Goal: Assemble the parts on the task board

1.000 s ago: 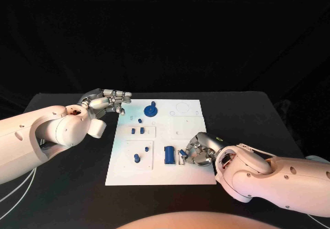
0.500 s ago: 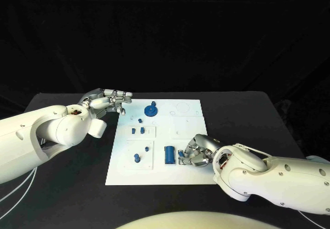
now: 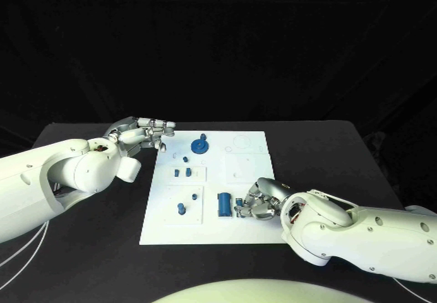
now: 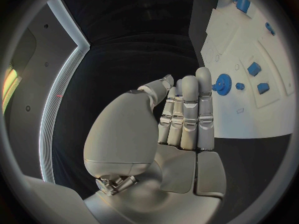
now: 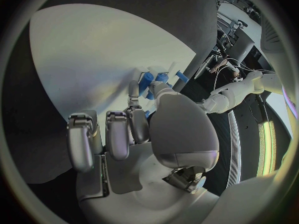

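On the near right of the board:
- task board (image 3: 245,230), white, mid-table.
- right hand (image 3: 257,203), fingers curled by a small blue part (image 3: 240,203); grip unclear.
- blue cylinder (image 3: 223,204) just left, long axis near-to-far.
- left hand (image 3: 146,134) far off, fingers together, holding nothing.

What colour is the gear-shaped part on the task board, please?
Blue; the gear-shaped part shows best in the left wrist view.

White task board (image 3: 245,167), blue parts (image 3: 223,204), black table (image 3: 91,252), silver hands.
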{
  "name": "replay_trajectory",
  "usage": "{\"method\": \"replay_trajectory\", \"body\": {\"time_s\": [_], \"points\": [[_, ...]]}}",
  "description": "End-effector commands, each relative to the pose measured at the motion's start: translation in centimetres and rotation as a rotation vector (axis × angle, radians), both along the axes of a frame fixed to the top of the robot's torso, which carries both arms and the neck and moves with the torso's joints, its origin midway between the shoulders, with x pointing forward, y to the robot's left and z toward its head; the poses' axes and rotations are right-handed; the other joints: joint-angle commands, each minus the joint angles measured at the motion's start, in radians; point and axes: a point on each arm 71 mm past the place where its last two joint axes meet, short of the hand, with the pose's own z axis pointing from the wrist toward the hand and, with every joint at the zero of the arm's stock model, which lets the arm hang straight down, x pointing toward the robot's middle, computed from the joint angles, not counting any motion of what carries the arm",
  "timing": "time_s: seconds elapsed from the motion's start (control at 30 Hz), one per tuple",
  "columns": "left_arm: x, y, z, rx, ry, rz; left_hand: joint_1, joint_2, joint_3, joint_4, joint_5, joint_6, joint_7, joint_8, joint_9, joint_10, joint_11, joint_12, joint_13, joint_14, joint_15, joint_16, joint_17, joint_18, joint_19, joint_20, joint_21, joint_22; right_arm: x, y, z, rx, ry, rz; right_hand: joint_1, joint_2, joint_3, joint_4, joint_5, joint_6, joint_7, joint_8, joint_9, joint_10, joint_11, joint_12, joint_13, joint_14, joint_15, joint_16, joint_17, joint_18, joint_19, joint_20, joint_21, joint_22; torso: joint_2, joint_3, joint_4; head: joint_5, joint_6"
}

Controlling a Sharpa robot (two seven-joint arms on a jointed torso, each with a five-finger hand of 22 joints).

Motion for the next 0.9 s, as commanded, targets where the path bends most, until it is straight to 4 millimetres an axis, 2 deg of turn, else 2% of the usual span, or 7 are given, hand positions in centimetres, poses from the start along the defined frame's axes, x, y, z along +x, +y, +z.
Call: {"method": "replay_trajectory", "body": {"time_s": [0.03, 0.2, 0.4, 0.57, 0.77, 0.9], "points": [[-0.1, -0.3, 0.1, -0.011, 0.0, -0.019, 0.0, 0.009, 0.0, 0.005, 0.003, -0.008, 0.0, 0.004, -0.002, -0.009, 0.001, 0.005, 0.002, -0.006, 0.003, -0.001, -0.001, 0.014, 0.004, 0.0, -0.007, -0.001, 0.0, 0.2, 0.0, -0.009, -0.007, 0.013, -0.02, 0.002, -0.019, 0.0, -0.031, -0.003, 0.004, -0.003, 0.0, 0.013, 0.0, 0.002, 0.095, 0.079, -0.005, 0.002, 0.144, -0.012, 0.101, -0.008, 0.0, 0.26, 0.0, -0.0001, 0.0005, -0.001, 0.001], [-0.1, -0.3, 0.1, -0.012, 0.0, -0.021, 0.0, 0.01, 0.001, 0.005, 0.003, -0.008, 0.0, 0.004, -0.002, -0.01, 0.001, 0.006, 0.002, -0.006, 0.003, -0.001, -0.002, 0.014, 0.004, 0.001, -0.007, -0.002, 0.0, 0.1, 0.0, -0.01, -0.015, 0.007, -0.051, 0.013, -0.059, 0.001, -0.119, -0.007, 0.006, 0.0, 0.002, 0.01, 0.001, -0.003, 0.093, 0.08, -0.004, 0.002, 0.145, -0.011, 0.101, -0.006, -0.001, 0.259, 0.0, -0.0002, 0.0002, -0.001, 0.0], [-0.1, -0.3, 0.1, -0.012, 0.001, -0.022, 0.001, 0.014, 0.003, 0.005, 0.003, -0.007, 0.0, 0.005, -0.002, -0.011, 0.001, 0.008, 0.002, -0.007, 0.003, -0.001, -0.002, 0.014, 0.005, 0.0, -0.008, -0.002, 0.0, 0.1, 0.1, -0.004, -0.024, 0.006, -0.064, 0.02, -0.093, 0.001, -0.167, -0.012, 0.007, 0.003, 0.003, 0.008, 0.002, -0.007, 0.091, 0.079, -0.003, 0.0, 0.142, -0.01, 0.098, -0.005, -0.007, 0.258, 0.0, 0.0004, 0.0003, -0.002, -0.001], [-0.1, -0.2, 0.1, -0.011, 0.002, -0.022, 0.001, 0.014, 0.003, 0.006, 0.003, -0.007, 0.0, 0.005, -0.002, -0.011, 0.001, 0.008, 0.002, -0.007, 0.003, -0.001, -0.002, 0.014, 0.005, 0.001, -0.008, -0.002, -0.1, 0.0, 0.3, 0.0, -0.039, 0.008, -0.062, 0.023, -0.1, 0.0, -0.175, -0.013, 0.006, 0.004, 0.004, 0.008, 0.002, -0.008, 0.091, 0.079, -0.003, -0.001, 0.141, -0.01, 0.098, -0.005, -0.008, 0.257, 0.0, 0.0006, 0.0007, -0.001, 0.001], [-0.1, -0.1, 0.1, -0.011, 0.002, -0.02, 0.001, 0.014, 0.003, 0.006, 0.003, -0.007, 0.0, 0.005, -0.002, -0.011, 0.001, 0.008, 0.002, -0.007, 0.003, -0.001, -0.002, 0.014, 0.005, 0.001, -0.008, -0.002, -0.6, -0.6, 0.7, 0.002, -0.046, 0.043, -0.011, 0.021, -0.115, -0.013, -0.179, -0.016, 0.006, 0.007, 0.006, 0.007, 0.002, -0.009, 0.092, 0.079, -0.003, 0.0, 0.142, -0.01, 0.098, -0.006, -0.007, 0.258, 0.0, 0.0009, 0.0007, 0.002, 0.003], [-0.1, 0.0, 0.0, -0.009, 0.002, -0.016, 0.001, 0.014, 0.003, 0.006, 0.003, -0.007, 0.0, 0.005, -0.002, -0.011, 0.001, 0.008, 0.002, -0.007, 0.003, -0.001, -0.002, 0.014, 0.005, 0.001, -0.008, -0.002, -1.0, -1.0, 0.7, 0.003, -0.031, 0.065, 0.002, 0.019, -0.121, -0.015, -0.182, -0.017, 0.007, 0.008, 0.007, 0.007, 0.002, -0.008, 0.092, 0.079, -0.003, 0.0, 0.143, -0.01, 0.098, -0.005, -0.007, 0.258, 0.0, 0.0005, -0.0024, 0.001, 0.005]]}}
